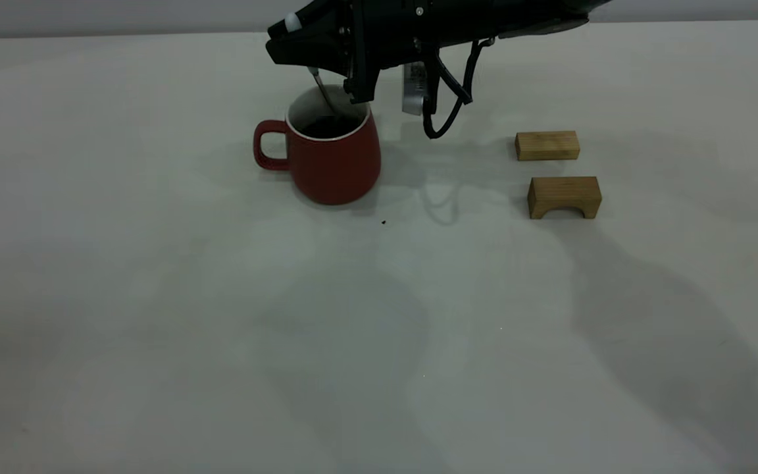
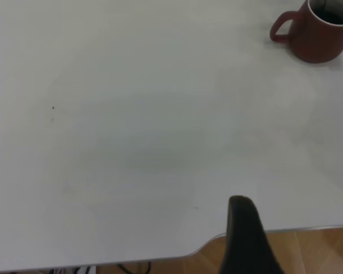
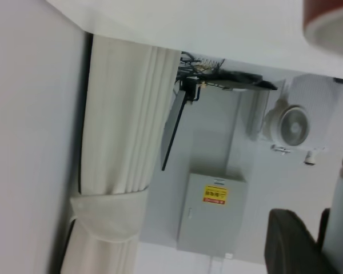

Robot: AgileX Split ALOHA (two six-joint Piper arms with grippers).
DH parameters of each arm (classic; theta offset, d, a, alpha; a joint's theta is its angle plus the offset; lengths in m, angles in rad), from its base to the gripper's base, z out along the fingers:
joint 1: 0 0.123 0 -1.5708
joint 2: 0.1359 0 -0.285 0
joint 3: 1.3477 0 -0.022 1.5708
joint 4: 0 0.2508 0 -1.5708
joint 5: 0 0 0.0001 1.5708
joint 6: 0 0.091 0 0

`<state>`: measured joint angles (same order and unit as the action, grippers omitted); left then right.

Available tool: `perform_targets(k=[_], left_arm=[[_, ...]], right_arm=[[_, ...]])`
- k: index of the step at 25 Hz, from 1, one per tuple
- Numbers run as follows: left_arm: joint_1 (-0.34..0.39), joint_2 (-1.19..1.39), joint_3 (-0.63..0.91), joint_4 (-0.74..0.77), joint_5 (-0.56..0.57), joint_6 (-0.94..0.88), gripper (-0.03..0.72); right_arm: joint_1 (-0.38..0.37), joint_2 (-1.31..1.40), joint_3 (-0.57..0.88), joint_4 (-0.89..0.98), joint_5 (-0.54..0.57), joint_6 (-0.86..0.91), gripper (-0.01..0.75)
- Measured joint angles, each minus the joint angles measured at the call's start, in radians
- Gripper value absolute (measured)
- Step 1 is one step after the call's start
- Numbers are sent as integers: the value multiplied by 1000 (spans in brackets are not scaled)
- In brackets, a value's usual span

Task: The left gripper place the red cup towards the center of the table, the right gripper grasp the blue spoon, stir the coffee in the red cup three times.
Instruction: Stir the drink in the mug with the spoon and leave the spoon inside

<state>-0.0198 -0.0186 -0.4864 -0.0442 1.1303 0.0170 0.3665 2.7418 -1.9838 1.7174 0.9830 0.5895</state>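
Bare table (image 1: 221, 342) fills the near ground. Two wooden blocks (image 1: 560, 174) sit at three o'clock of the cup (image 1: 333, 161), well apart. Above the cup at twelve o'clock, the right gripper (image 1: 316, 49) pinches the spoon (image 1: 323, 92), its bowl in the coffee (image 1: 329, 126). Thin, stiff and probably slippery, the spoon is best held by its handle. Of the left gripper (image 2: 248, 237), parked off-table, I cannot tell the grip.

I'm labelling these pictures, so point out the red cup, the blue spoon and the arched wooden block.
red cup (image 1: 336, 168), exterior view, front of its body.
blue spoon (image 1: 322, 89), exterior view, metal neck above the coffee.
arched wooden block (image 1: 564, 193), exterior view, front face.
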Motion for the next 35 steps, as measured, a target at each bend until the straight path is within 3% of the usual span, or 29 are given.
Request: perform_targets(k=[7, 21, 23, 31, 35], left_arm=[[0, 0, 0, 0, 0, 0, 521], [0, 0, 0, 0, 0, 1, 521], [0, 0, 0, 0, 0, 1, 521], [0, 0, 0, 0, 0, 1, 521], [0, 0, 0, 0, 0, 1, 521]], right_arm=[[-6, -17, 0, -47, 92, -5, 117], [-6, -17, 0, -130, 135, -8, 135], [-6, -17, 0, -145, 145, -6, 185], [-6, -24, 0, -188, 171, -5, 552], [-6, -72, 0, -323, 176, -83, 610]])
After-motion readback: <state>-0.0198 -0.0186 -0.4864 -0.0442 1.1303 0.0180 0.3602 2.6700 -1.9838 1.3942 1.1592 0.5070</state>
